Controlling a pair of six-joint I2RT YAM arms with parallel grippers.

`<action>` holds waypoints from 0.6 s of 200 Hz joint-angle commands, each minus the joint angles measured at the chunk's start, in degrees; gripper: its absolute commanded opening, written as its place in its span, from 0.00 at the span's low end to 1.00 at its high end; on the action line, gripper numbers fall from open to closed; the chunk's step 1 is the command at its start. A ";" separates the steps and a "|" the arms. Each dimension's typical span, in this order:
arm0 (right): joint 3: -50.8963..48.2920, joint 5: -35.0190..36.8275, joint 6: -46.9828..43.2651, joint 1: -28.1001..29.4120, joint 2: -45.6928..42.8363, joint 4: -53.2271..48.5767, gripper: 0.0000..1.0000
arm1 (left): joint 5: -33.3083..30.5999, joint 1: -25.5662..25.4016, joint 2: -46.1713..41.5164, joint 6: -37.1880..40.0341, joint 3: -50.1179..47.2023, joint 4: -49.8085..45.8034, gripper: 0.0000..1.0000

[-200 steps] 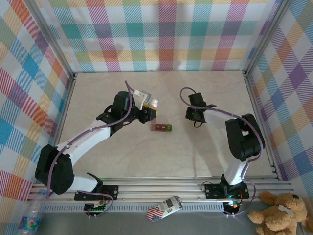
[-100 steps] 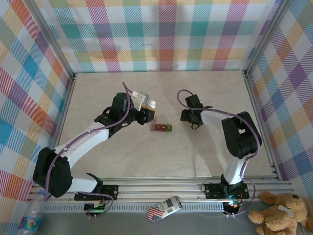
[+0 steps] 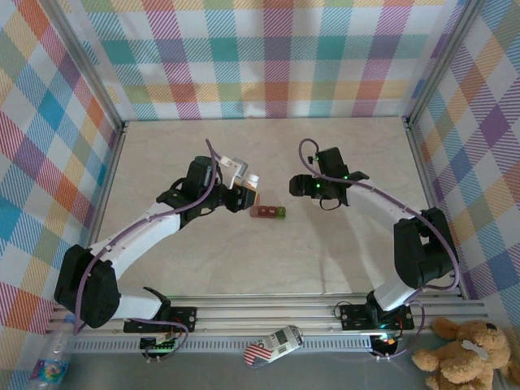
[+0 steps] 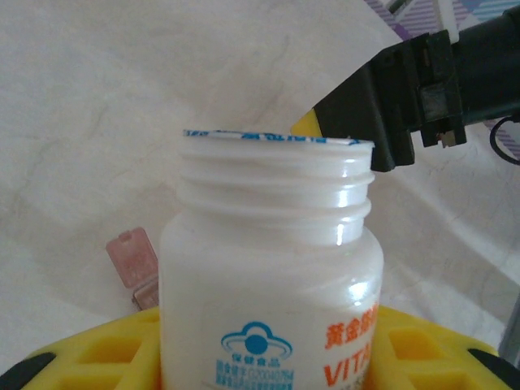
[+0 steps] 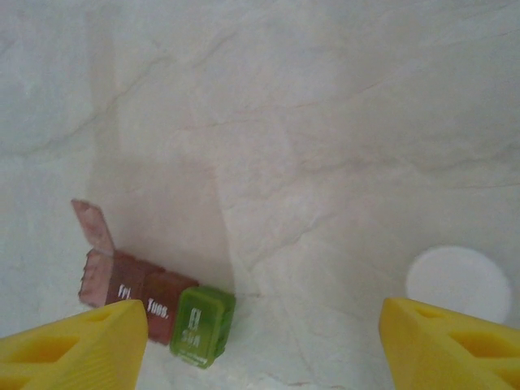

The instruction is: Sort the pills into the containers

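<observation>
The containers (image 3: 268,212) are a short row of joined dark red boxes with a green one (image 5: 201,325) at the end, lying mid-table. One red lid (image 5: 92,224) stands open. My left gripper (image 3: 246,193) is shut on a white bottle (image 4: 272,268) with orange print. The bottle's mouth is uncapped and sits just behind the row's left end. My right gripper (image 5: 264,357) hovers open and empty to the right of the green box (image 3: 280,213). Its yellow fingers (image 5: 77,345) stand wide apart. The pills are hidden from view.
A white round disc (image 5: 459,284) lies on the table beside my right finger. The black right gripper body (image 4: 406,97) shows beyond the bottle in the left wrist view. Metal-framed checkered walls (image 3: 106,162) enclose the table on three sides.
My right gripper has opened and shifted a little left and away, while its elbow has swung to the right. The left arm and its bottle have barely moved.
</observation>
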 commanded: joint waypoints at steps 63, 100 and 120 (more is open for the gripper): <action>1.78 0.85 -1.65 7.65 7.38 -0.68 0.75 | 2.05 1.62 5.70 1.19 -0.84 -2.32 0.00; 2.07 3.26 -0.43 8.16 9.04 -0.59 0.75 | 2.29 1.73 8.55 0.81 -2.40 0.00 0.00; 2.24 3.75 0.03 8.16 9.58 -0.62 0.75 | 1.69 1.74 9.76 1.41 -2.36 -0.28 0.00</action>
